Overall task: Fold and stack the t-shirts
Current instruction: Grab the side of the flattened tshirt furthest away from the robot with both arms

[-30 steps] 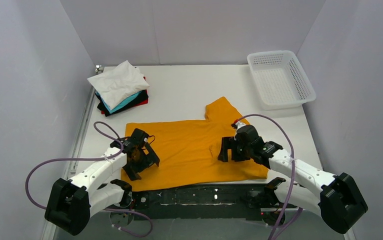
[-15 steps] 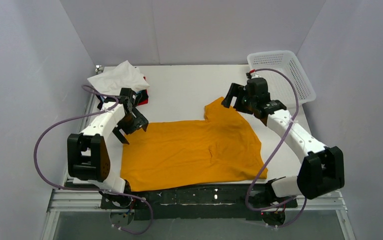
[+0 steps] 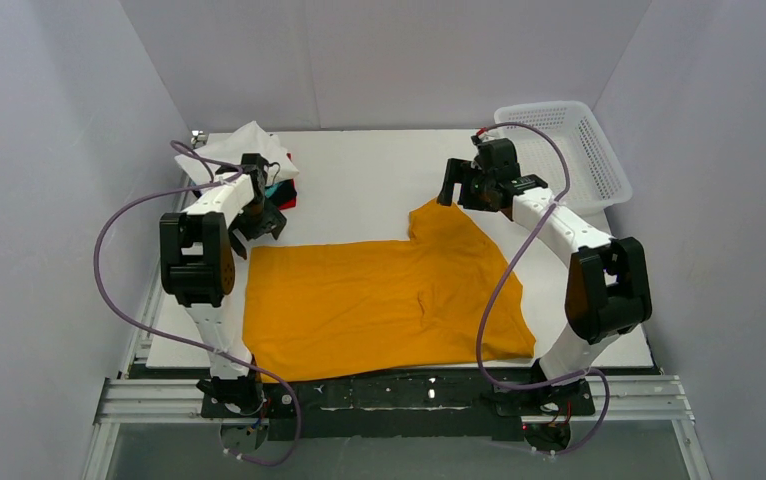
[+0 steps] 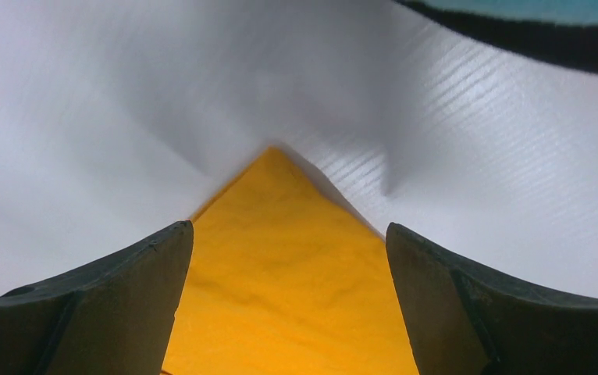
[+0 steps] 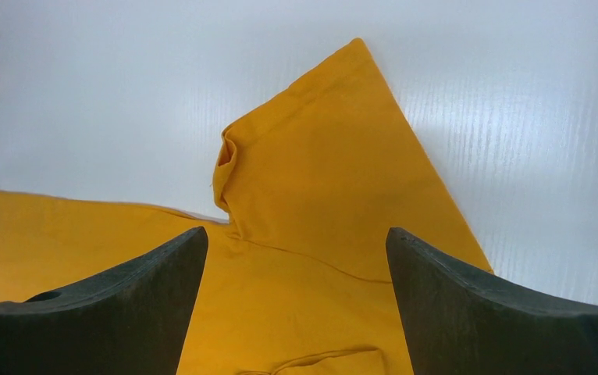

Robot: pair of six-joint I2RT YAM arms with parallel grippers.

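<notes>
White table [image 3: 359, 180], orange-yellow shirt [image 3: 379, 300] spread flat | left gripper [image 4: 288, 234] wide open, empty — over far corner [image 4: 276, 168] | right gripper [image 5: 296, 242] wide open, empty — above sleeve [image 5: 327, 164], likely for folding

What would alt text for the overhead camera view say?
An orange-yellow t-shirt lies spread on a white table, with the left arm at its far-left corner and the right arm at its far sleeve, both sets of jaws open. A stack of folded shirts sits far left, a white mesh basket far right.
</notes>
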